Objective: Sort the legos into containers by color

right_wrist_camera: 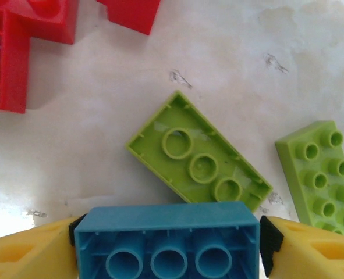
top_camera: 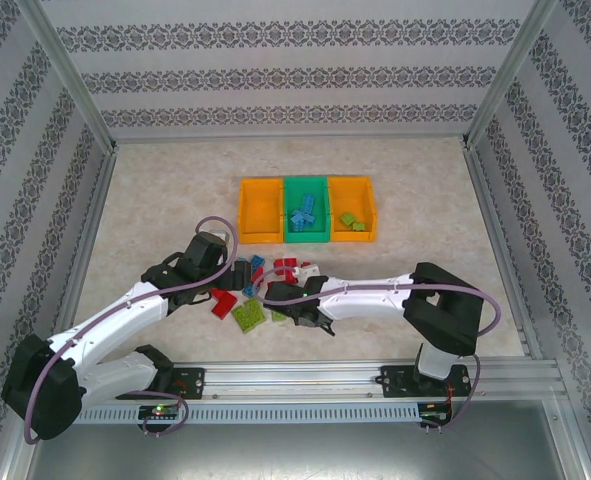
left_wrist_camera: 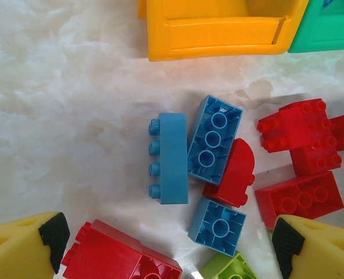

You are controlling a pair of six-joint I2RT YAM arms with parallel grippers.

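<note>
My right gripper (right_wrist_camera: 169, 239) is closing on a blue brick (right_wrist_camera: 166, 220), hollow side toward the camera just above the table. Under it lie an upturned lime brick (right_wrist_camera: 198, 158) and a studs-up lime brick (right_wrist_camera: 322, 174). My left gripper (left_wrist_camera: 169, 247) hangs open over the pile; a red brick (left_wrist_camera: 116, 256), a small blue square brick (left_wrist_camera: 218, 226) and a lime brick (left_wrist_camera: 230, 268) lie between its fingers. Beyond are a long blue brick (left_wrist_camera: 173, 157) on its side and an upturned blue brick (left_wrist_camera: 214, 138). From above, both grippers (top_camera: 237, 275) (top_camera: 293, 312) hover over the pile.
Three bins stand in a row behind the pile: orange bin (top_camera: 258, 210), green bin (top_camera: 306, 232) holding blue bricks, orange bin (top_camera: 351, 235) holding lime bricks. Red bricks (left_wrist_camera: 302, 139) lie right of the left gripper. Patterned walls and metal rails enclose the table.
</note>
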